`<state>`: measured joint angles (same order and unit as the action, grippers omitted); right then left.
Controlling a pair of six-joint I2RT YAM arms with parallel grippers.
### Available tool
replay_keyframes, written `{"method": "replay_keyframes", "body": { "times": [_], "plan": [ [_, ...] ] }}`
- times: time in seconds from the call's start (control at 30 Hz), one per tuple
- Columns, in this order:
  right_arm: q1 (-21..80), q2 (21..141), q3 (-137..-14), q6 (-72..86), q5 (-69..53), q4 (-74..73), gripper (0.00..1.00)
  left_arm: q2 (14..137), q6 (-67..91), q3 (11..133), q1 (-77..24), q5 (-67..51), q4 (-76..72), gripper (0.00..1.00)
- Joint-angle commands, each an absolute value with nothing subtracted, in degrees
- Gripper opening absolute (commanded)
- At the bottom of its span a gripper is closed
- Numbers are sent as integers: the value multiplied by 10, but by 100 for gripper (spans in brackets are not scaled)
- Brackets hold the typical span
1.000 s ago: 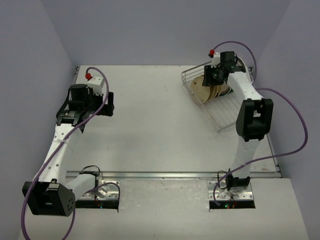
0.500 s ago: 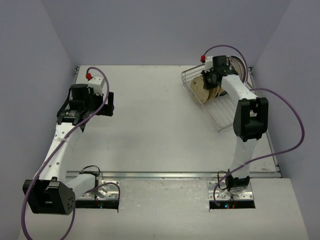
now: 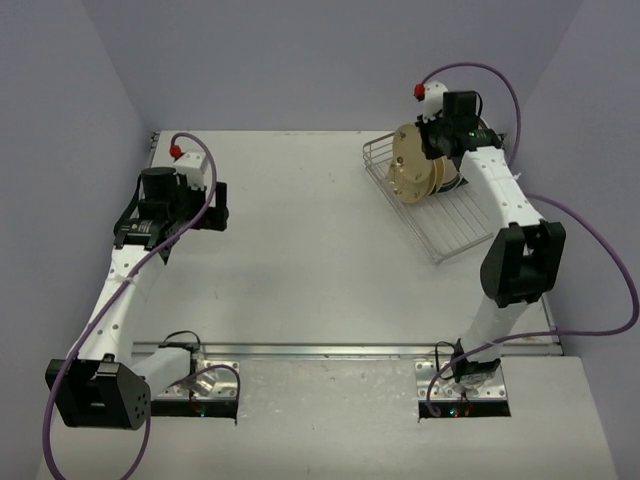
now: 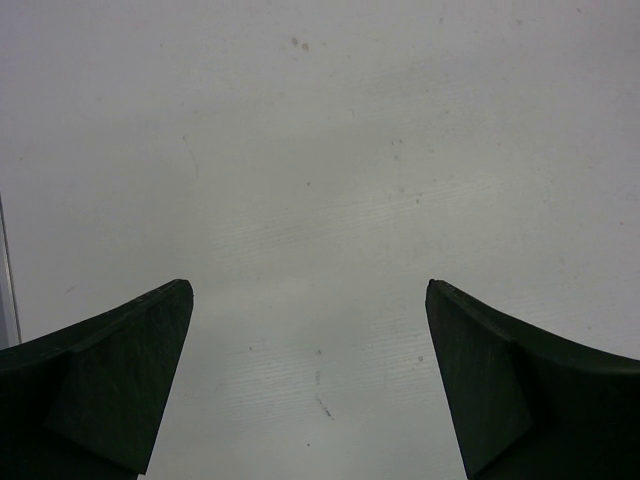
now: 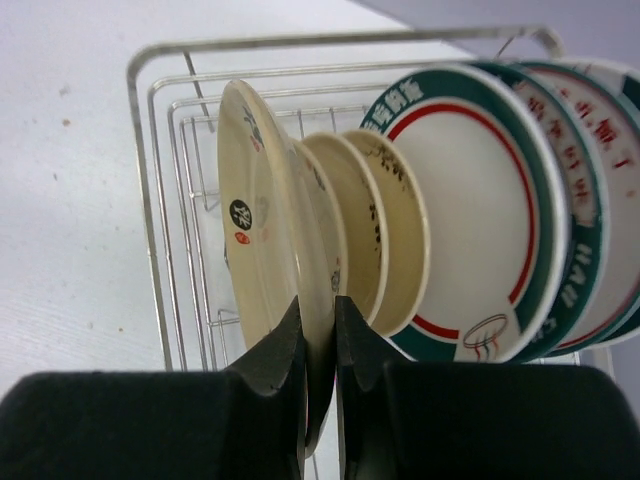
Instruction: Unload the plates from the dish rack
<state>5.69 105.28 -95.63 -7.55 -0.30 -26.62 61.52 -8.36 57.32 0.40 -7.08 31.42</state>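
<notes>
Now lifted, cream plate [image 3: 408, 168] (right gripper [image 5: 318, 310] clamped)

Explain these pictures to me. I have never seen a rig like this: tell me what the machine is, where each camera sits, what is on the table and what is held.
These are two robot arms bolted to the near edge of a white table, each ending in a two-finger gripper. The wide picture looks down from above and behind them; the other two come from cameras on the wrists. The left gripper is open over bare table, holding nothing. At the far right stands a wire dish rack with cream plates and green-rimmed plates standing on edge. The right gripper is shut on the rim of the front cream plate.
</notes>
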Motion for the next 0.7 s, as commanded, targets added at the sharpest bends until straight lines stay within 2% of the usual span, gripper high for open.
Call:
{"method": "replay_keyframes", "body": {
  "times": [0.0,0.2,0.27,0.43,0.53,0.67],
  "plan": [
    [62,1000,-1014,-72,-13,-250,0,606,-63,594,0,-94,278,100],
    [62,948,-1034,-2,-153,-303,0,570,-33,597,0,-267,229,99],
    [62,936,-1007,53,-263,-313,0,547,-10,585,0,-367,179,99],
    [92,913,-891,173,-498,-248,0,559,111,561,0,-501,82,95],
    [128,897,-819,202,-521,-201,0,594,173,559,-5,-543,41,90],
    [187,886,-798,211,-526,-182,0,637,193,567,-30,-552,25,85]
  ]
}}
